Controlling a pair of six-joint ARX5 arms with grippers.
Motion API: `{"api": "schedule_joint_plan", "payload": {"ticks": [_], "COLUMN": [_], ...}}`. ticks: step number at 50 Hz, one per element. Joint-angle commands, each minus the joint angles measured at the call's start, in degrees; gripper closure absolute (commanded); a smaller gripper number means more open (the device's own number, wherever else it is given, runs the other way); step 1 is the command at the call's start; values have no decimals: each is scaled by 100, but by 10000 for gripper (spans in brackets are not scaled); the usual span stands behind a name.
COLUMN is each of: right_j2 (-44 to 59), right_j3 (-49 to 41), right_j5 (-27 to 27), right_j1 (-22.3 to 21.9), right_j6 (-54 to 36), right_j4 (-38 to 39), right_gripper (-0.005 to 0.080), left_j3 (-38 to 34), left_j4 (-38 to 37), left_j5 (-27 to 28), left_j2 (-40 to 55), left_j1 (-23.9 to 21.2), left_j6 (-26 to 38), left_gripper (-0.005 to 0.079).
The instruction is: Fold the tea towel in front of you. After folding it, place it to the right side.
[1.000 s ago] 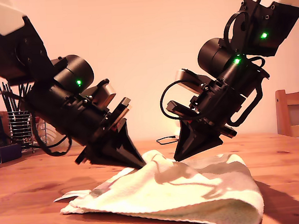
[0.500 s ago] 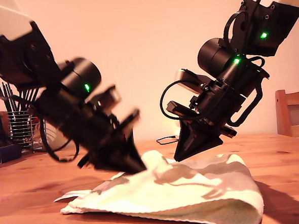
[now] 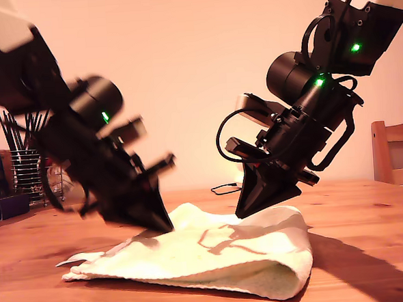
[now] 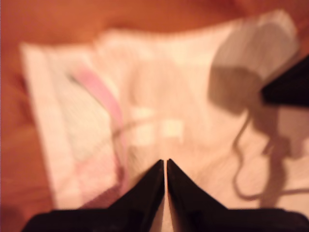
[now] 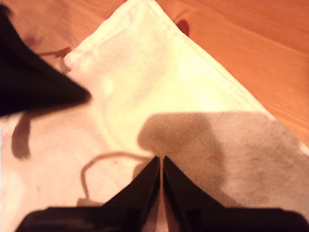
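Tea towel (image 3: 194,254) already doubled over on the table (image 3: 372,250) — not yet moved aside. First gripper (image 4: 165,164) and second gripper (image 5: 160,162) both closed, tips at the cloth — pinching or only pressing, cannot tell.

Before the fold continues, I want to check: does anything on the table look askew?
Yes. The tea towel is folded loosely: its folded edge at the exterior view's right bulges off the table, and a thin lower layer sticks out at that view's left. Nothing looks spilled or damaged.
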Motion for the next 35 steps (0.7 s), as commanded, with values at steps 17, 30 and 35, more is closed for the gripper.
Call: {"api": "schedule_joint_plan", "payload": {"ticks": [17, 30, 35], "right_j2": [-28, -28, -28], "right_j3": [-87, -354, -376], "right_j5": [-37, -31, -28], "right_j1": [175, 177, 192], "right_j6": [-39, -39, -39], "right_j4": [-374, -516, -514], "right_gripper": [765, 765, 765], "left_j3": [-57, -57, -57], "left_j4": [-511, -750, -761], "left_j5": [111, 256, 708], "left_j2": [-411, -369, -295], "left_j1": [197, 621, 793], "left_j6": [48, 70, 68], "left_gripper": [761, 761, 761]}}
